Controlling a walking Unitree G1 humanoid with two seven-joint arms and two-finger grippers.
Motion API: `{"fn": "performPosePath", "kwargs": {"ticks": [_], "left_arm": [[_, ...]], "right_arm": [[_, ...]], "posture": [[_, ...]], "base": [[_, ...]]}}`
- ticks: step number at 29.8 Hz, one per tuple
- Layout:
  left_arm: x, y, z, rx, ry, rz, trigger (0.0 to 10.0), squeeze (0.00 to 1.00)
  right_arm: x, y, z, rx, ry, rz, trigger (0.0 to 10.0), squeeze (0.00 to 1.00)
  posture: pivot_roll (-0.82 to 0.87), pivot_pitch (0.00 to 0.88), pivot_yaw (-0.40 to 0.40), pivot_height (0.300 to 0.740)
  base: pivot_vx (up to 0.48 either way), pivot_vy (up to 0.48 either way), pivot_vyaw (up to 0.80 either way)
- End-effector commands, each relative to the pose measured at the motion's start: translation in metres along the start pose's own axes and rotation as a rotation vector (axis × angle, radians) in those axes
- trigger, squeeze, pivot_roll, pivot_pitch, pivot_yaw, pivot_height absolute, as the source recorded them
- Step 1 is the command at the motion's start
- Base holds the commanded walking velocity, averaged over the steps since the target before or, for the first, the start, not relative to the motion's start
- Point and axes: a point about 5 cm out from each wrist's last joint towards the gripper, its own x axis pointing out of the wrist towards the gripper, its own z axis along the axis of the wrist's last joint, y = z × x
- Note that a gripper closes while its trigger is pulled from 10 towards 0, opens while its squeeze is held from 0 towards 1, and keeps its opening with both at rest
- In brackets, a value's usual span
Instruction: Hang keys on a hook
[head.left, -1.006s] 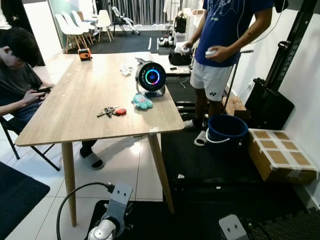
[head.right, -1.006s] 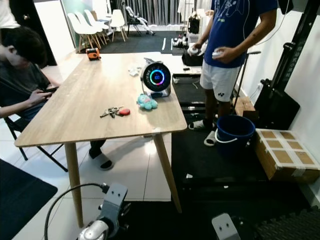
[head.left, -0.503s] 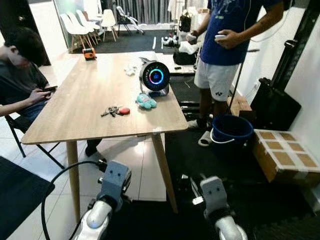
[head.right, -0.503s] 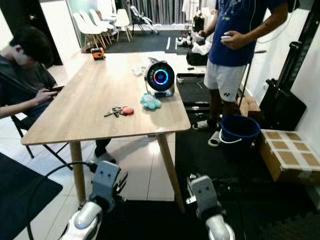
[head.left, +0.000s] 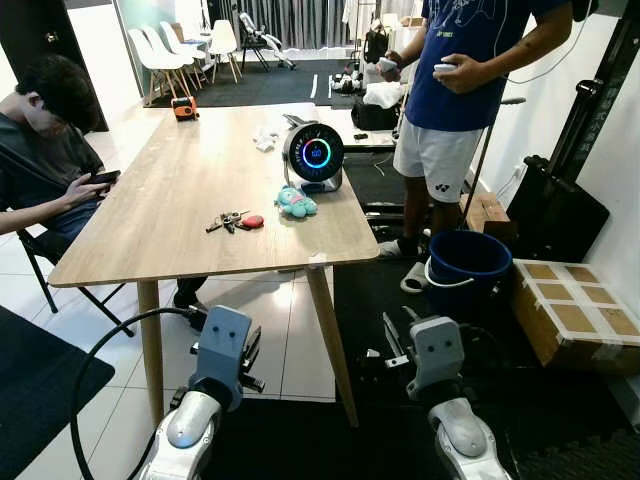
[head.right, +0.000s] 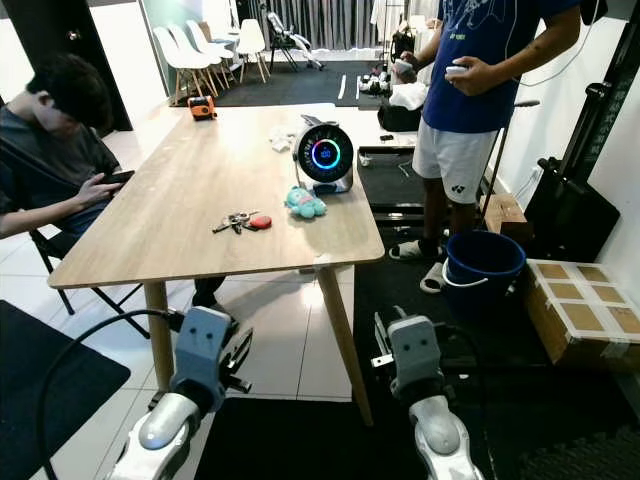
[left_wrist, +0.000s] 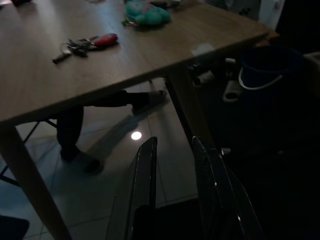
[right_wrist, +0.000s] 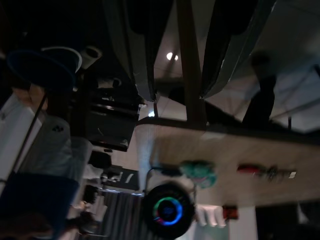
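My left gripper (left_wrist: 172, 150) hangs below the edge of the wooden table (head.left: 160, 215), fingers (left_wrist: 145, 175) slightly parted, grasping nothing. My right gripper (right_wrist: 177, 47) is likewise raised before the table leg (head.left: 328, 340), its fingers apart and empty. The keys (head.left: 228, 221), with a red tag, lie on the tabletop just beside a teal plush toy (head.left: 296, 203), near a round glowing device (head.left: 314, 156).

Left hand (left_wrist: 172, 150) and right hand (right_wrist: 177, 65), both fingers parted, empty.
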Motion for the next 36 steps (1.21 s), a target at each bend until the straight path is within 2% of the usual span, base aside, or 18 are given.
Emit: {"fn": "performPosePath", "kwargs": {"ticks": [1,10,13,29,36], "left_arm": [[-0.0001,0.0015,0.0033,-0.009,-0.005,0.011,10.0,0.0],[0.0021,0.0012,0.0077,0.006,-0.008,0.018,10.0,0.0],[0.0029,-0.0009,0.0094,0.028,-0.01,0.015,10.0,0.0],[0.0052,-0.0027,0.0127,0.016,-0.012,0.02,10.0,0.0],[0.0061,-0.0041,0.0126,0.002,0.002,0.011,10.0,0.0]], "right_arm": [[-0.0015,-0.0013,-0.002,0.012,0.02,-0.01,10.0,0.0],[-0.0025,0.0022,0.0,0.003,0.031,0.013,10.0,0.0],[-0.0038,0.0044,0.0001,0.005,0.044,0.02,10.0,0.0],[-0.0039,0.0076,0.0013,0.01,0.061,0.036,10.0,0.0],[-0.0035,0.0086,0.0026,0.015,0.061,0.036,10.0,0.0]], "posture": [[0.03,0.092,0.053,0.74],[0.03,0.098,0.055,0.74],[0.03,0.097,0.055,0.74],[0.03,0.097,0.055,0.74],[0.03,0.095,0.06,0.74]], "base": [[0.0,0.0,0.0],[0.0,0.0,0.0],[0.282,-0.382,0.0],[0.321,-0.347,0.0],[0.047,0.0,0.0]]}}
